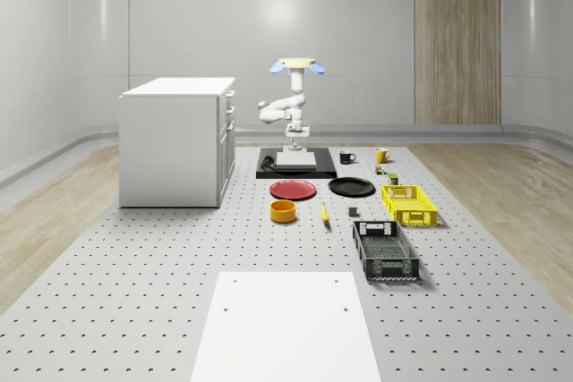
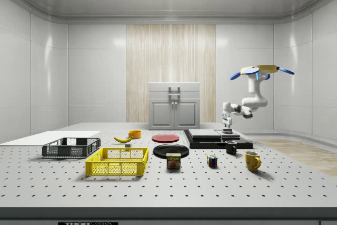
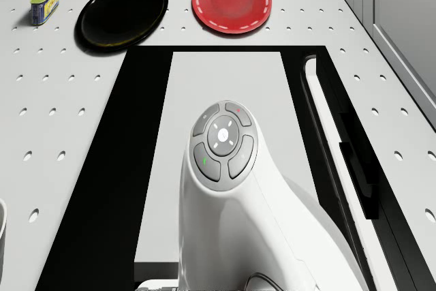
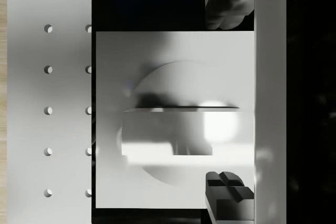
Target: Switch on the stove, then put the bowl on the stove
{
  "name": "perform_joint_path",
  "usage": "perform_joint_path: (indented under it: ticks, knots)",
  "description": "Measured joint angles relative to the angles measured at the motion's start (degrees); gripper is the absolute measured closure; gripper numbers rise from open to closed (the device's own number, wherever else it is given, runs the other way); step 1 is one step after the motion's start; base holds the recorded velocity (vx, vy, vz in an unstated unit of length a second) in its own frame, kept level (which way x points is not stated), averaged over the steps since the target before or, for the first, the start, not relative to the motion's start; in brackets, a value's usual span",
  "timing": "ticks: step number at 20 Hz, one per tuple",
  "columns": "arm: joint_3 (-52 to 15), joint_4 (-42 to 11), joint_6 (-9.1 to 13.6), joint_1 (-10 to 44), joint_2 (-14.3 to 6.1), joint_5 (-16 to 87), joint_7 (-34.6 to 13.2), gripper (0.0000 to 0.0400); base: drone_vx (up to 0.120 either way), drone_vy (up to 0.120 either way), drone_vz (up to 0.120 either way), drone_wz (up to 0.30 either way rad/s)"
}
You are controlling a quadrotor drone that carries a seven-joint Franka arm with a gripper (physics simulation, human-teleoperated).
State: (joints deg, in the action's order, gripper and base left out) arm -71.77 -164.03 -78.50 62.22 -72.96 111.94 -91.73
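The drone (image 1: 301, 66) hovers over the stove (image 1: 295, 165), a black base with a pale top plate (image 3: 225, 80). Its arm hangs down, and the gripper (image 1: 296, 143) sits just above the stove top near its back edge (image 2: 227, 126). In the wrist view the gripper (image 4: 226, 99) is open, with nothing between the fingers (image 4: 229, 3), above the plate's edge next to a white strip (image 4: 270, 98) along the stove's side. The orange bowl (image 1: 284, 210) stands on the table in front of the stove, apart from the gripper (image 2: 135, 134).
A red plate (image 1: 294, 189) and a black plate (image 1: 351, 187) lie between stove and bowl. A white cabinet (image 1: 177, 140) stands on the whole-scene view's left. A banana (image 1: 324, 214), yellow basket (image 1: 409, 205), black basket (image 1: 385, 250), two mugs (image 1: 346, 157) and a can (image 2: 174, 160) sit to the right.
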Motion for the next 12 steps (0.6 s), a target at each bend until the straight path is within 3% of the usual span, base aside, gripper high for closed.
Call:
perform_joint_path:
  ticks: [12]
  knots:
    - [0.15,3.63,-2.91,3.95,-1.56,0.27,-0.63,0.0,0.0,0.0,0.0,0.0]
